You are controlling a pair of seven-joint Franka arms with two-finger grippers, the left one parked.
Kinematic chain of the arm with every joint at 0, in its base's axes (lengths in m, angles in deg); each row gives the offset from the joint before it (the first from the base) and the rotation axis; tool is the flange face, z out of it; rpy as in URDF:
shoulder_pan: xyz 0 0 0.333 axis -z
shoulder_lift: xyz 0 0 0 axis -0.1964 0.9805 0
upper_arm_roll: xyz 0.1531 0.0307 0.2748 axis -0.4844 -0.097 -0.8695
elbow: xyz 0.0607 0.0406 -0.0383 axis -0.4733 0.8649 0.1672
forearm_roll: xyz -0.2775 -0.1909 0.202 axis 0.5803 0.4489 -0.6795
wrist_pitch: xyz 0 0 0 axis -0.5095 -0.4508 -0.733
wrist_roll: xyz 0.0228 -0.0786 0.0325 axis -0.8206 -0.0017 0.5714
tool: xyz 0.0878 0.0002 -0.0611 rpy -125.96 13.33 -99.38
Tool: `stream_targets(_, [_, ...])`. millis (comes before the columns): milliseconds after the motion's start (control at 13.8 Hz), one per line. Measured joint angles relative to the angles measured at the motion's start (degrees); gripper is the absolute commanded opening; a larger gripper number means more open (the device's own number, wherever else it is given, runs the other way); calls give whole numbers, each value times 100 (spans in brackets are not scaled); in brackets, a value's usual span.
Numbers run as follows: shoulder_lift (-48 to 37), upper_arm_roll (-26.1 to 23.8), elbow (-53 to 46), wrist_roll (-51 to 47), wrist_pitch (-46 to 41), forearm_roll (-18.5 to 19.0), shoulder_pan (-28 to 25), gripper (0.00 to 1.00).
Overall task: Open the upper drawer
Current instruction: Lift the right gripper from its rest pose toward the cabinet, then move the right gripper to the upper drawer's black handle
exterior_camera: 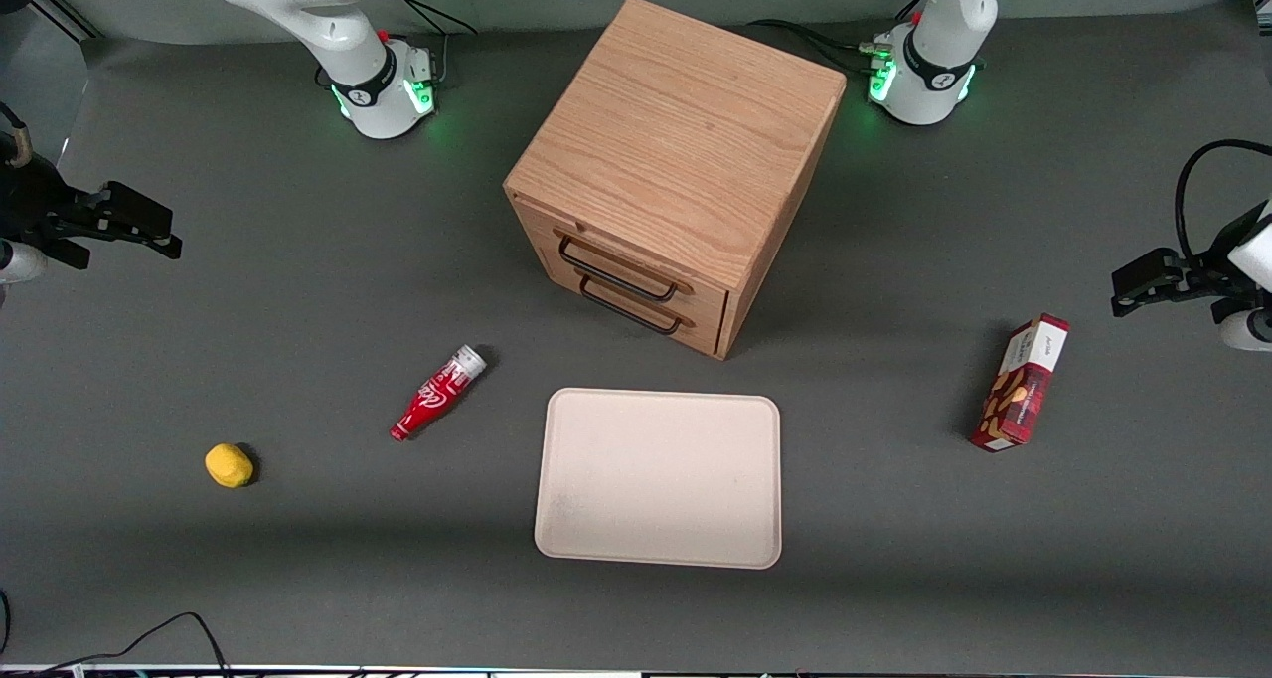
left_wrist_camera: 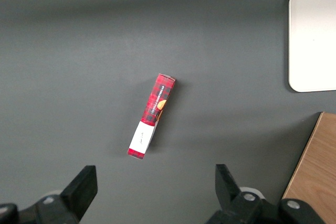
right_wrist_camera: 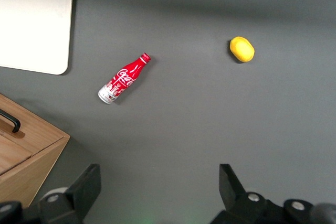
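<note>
The wooden cabinet [exterior_camera: 676, 131] stands in the middle of the table, its two drawers facing the front camera at an angle. The upper drawer [exterior_camera: 646, 260] is closed, and its black bar handle [exterior_camera: 608, 270] sits just above the lower drawer's matching handle [exterior_camera: 636, 315]. My right gripper [exterior_camera: 159, 233] hovers high at the working arm's end of the table, far from the cabinet. It is open and empty, as the right wrist view [right_wrist_camera: 157, 187] shows. A cabinet corner [right_wrist_camera: 31, 148] with one black handle end [right_wrist_camera: 11, 122] appears in that view.
A red cola bottle [exterior_camera: 437, 392] lies on the table between my gripper and the cabinet. A yellow lemon [exterior_camera: 229, 464] lies nearer the front camera. A white tray [exterior_camera: 658, 477] lies in front of the drawers. A red box [exterior_camera: 1022, 382] stands toward the parked arm's end.
</note>
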Motion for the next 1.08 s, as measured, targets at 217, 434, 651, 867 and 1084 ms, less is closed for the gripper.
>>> stream_targets(217, [22,2,-12,0,-2,0,2,100])
stream_targets(434, [88,-31,-47,529,-3,0,-22,100])
stream_targets(651, [112,-160,-51,1953,-4,0,-98,100])
stream_targets(867, [127,-540,-52,3148,-43,-5,-117,100])
stream_targets(1084, [199,-1277,-48,3293,-80,-3,-139,100])
